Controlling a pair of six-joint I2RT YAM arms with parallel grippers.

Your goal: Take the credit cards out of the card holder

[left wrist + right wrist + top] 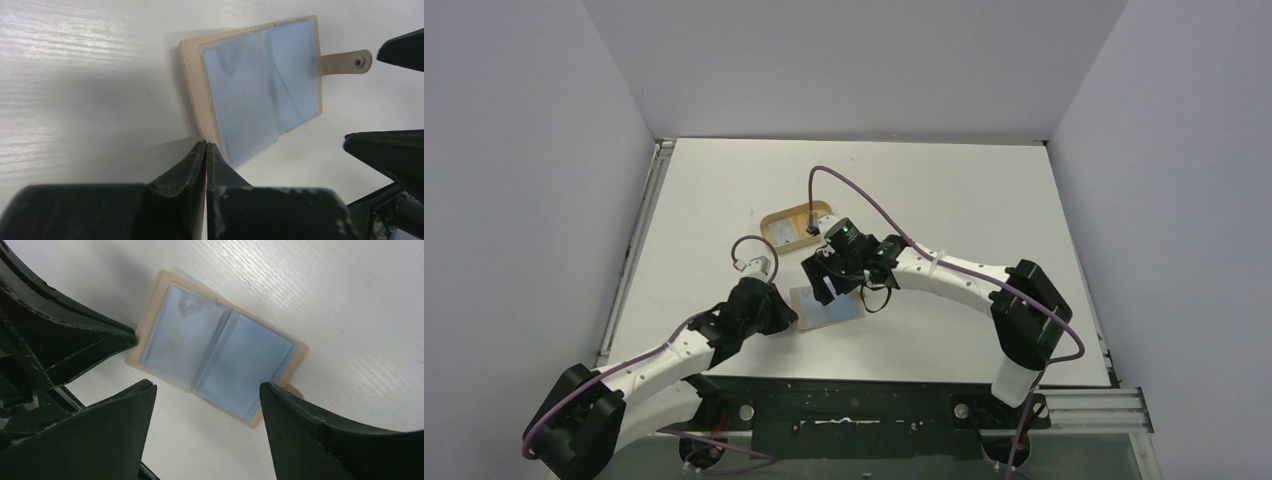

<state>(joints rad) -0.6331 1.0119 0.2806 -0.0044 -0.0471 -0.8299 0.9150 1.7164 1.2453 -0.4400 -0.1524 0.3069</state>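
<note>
Resting spot: holder (pixel 192 85) lies open, flat on the table (pixel 75 75), blue cards (pixel 260 90) in its clear sleeves.
Left gripper (pixel 206 145): pinched together, tips at holder's edge.
Right gripper (pixel 206 386): spread wide, hovering over holder, gripping nothing.

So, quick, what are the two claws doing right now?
Left gripper: shut, tips at the card holder's edge, pinching it.
Right gripper: open above the card holder, holding nothing.

The white wood-grain counter (pixel 964 200) carries a small tan leather-like bifold card holder (pixel 829 305), lying open with its clear sleeves facing up. Farther back, apart from it, sits an oval tan tray (pixel 780 226) with a yellow inside.
</note>
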